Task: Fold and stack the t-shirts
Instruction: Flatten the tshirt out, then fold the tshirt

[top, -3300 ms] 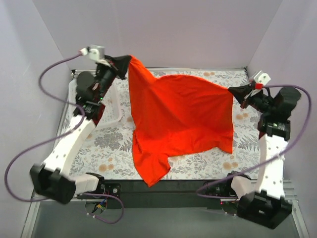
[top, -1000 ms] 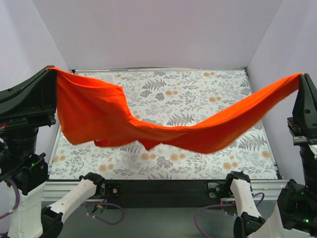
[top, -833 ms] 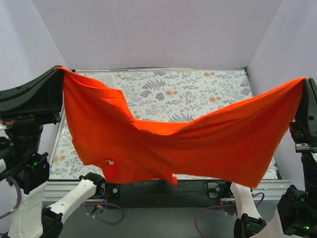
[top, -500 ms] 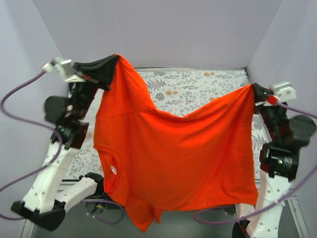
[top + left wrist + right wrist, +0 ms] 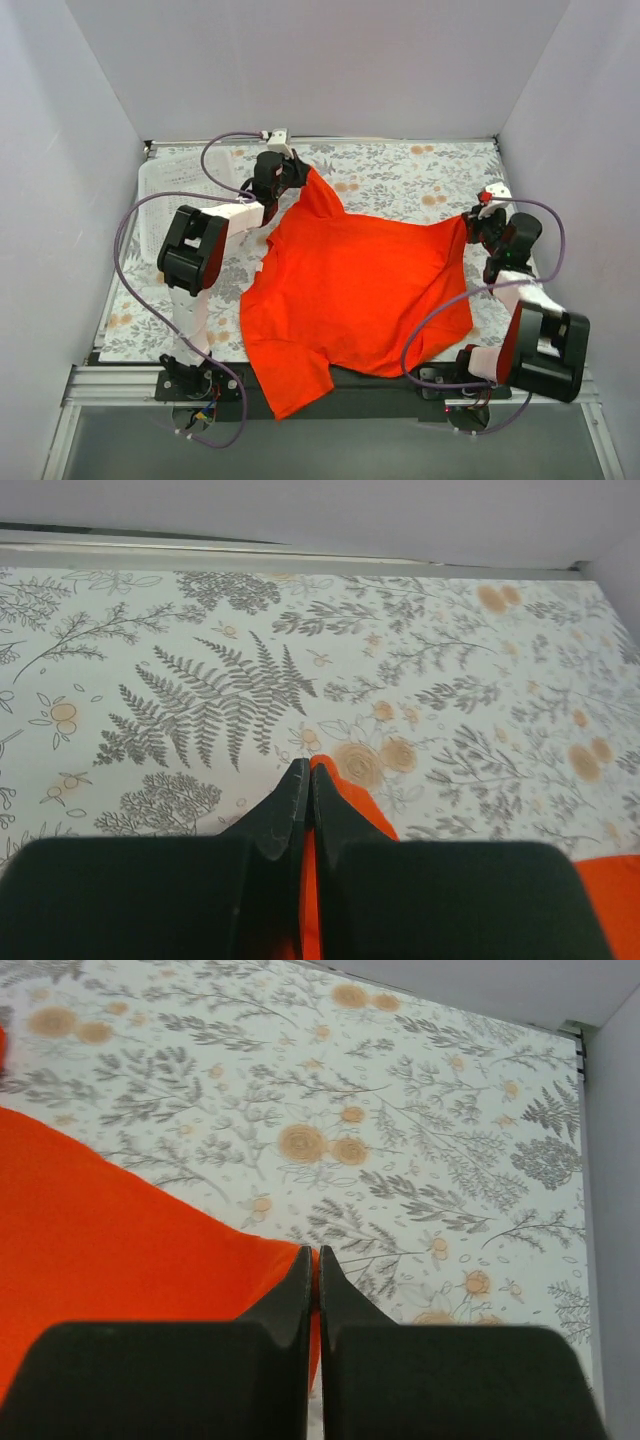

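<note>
The left fingers (image 5: 292,798) are pressed together on one corner of the orange-red t-shirt (image 5: 350,290), with a sliver of cloth showing between their tips. The right fingers (image 5: 297,1285) pinch another corner the same way, well above the floral worktop (image 5: 400,180). The t-shirt lies spread between the two pairs and back toward the arm bases, one sleeve hanging over the near edge. A white basket (image 5: 165,185) sits left of the left fingers.

Taken from high behind the arm bases, tilted down over the whole floral table (image 5: 400,180); taken low and close from each wrist, past the left gripper (image 5: 308,772) and right gripper (image 5: 313,1256) toward the far wall, sharing the t-shirt (image 5: 350,290) corners with the overhead.
</note>
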You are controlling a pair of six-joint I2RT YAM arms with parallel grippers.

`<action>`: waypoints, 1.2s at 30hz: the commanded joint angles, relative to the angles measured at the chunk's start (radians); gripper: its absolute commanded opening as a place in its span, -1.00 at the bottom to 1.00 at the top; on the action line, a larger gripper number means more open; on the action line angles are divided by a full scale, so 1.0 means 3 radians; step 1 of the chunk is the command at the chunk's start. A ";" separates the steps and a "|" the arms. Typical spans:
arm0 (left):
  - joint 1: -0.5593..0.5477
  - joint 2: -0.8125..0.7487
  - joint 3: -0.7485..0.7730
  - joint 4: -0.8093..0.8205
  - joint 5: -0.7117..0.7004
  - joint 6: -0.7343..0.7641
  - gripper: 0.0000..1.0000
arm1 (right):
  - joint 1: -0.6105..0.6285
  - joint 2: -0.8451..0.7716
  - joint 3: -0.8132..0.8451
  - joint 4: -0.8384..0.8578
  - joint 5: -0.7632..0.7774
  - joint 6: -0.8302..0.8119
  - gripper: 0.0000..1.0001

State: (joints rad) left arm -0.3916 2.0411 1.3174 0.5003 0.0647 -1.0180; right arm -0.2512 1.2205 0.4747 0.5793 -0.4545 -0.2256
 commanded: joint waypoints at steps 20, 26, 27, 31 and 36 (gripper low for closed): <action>0.0354 0.0713 0.1514 -0.0267 -0.0574 0.0111 -1.00 | -0.0052 0.2563 0.2492 0.0248 -0.0442 0.0573 -0.97; 0.0431 0.0744 0.1571 -0.0231 -0.0272 0.0167 -1.00 | -0.0006 0.2712 0.2738 0.0135 -0.0714 0.0619 -0.97; 0.0436 0.0728 0.1555 -0.0231 -0.0241 0.0172 -1.00 | -0.0006 0.2712 0.2738 0.0110 -0.0735 0.0614 -0.97; 0.0477 0.0621 0.1341 -0.0180 -0.0057 0.0202 -1.00 | -0.0011 0.2620 0.2631 0.0094 -0.0770 0.0589 -0.97; 0.0502 0.0453 0.1065 -0.0103 0.0163 0.0253 -1.00 | -0.0052 0.2406 0.2467 0.0094 -0.0862 0.0594 -0.97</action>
State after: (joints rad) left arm -0.2535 2.2818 1.6878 0.4454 0.0475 -0.9707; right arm -0.2550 2.0224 1.2434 0.5938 -0.6697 -0.0521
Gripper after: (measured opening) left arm 0.018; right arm 0.013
